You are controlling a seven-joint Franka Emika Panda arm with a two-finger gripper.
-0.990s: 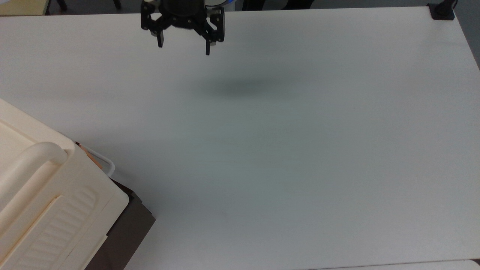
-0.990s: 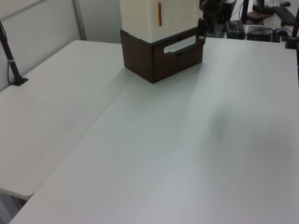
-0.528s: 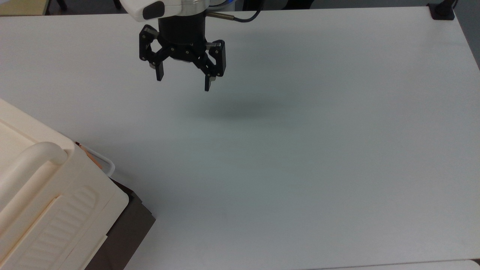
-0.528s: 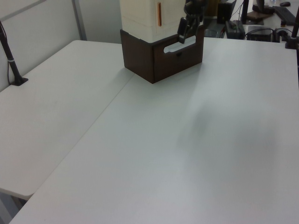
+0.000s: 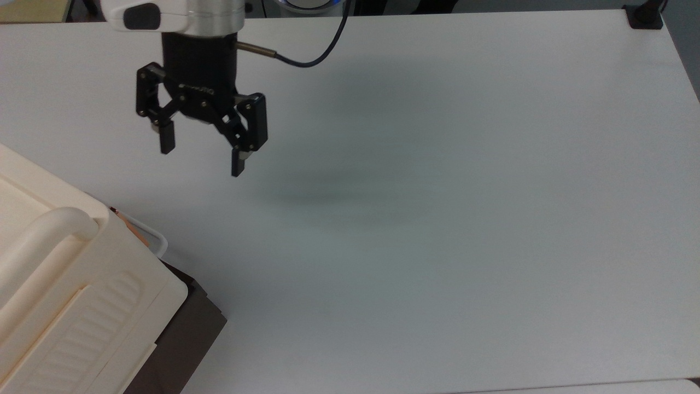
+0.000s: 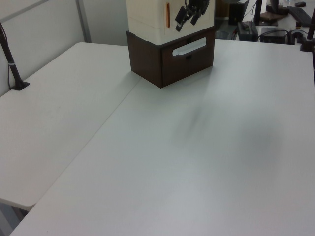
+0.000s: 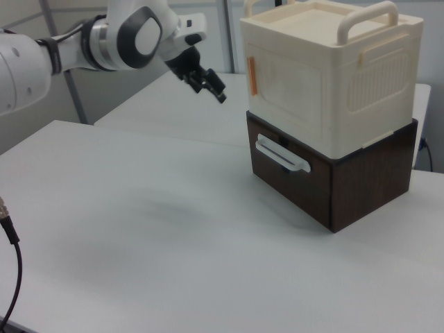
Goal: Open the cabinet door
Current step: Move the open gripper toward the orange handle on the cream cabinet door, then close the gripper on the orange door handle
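Note:
The cabinet stands at the top view's lower left: a cream upper box (image 5: 82, 284) on a dark brown base (image 5: 188, 328). Its cabinet door (image 7: 291, 94) is the cream front panel with a reddish-orange edge strip (image 7: 252, 75), and it lies flush and closed. That strip (image 6: 168, 14) also shows in the left view. My gripper (image 5: 201, 156) hangs open above the table with nothing between its fingers, apart from the cabinet. In the right view the gripper (image 7: 210, 88) is at door height, off the strip side. The left view shows the gripper (image 6: 187, 17) in front of the door.
A white pull handle (image 7: 281, 154) sits on the brown base's drawer front below the door. The white table (image 5: 437, 219) spreads wide toward the top view's right. A black clamp post (image 6: 14, 69) stands at the left view's left edge.
The gripper has travelled from the top view's upper edge down and to the left, toward the cabinet, staying open. The cabinet has not moved.

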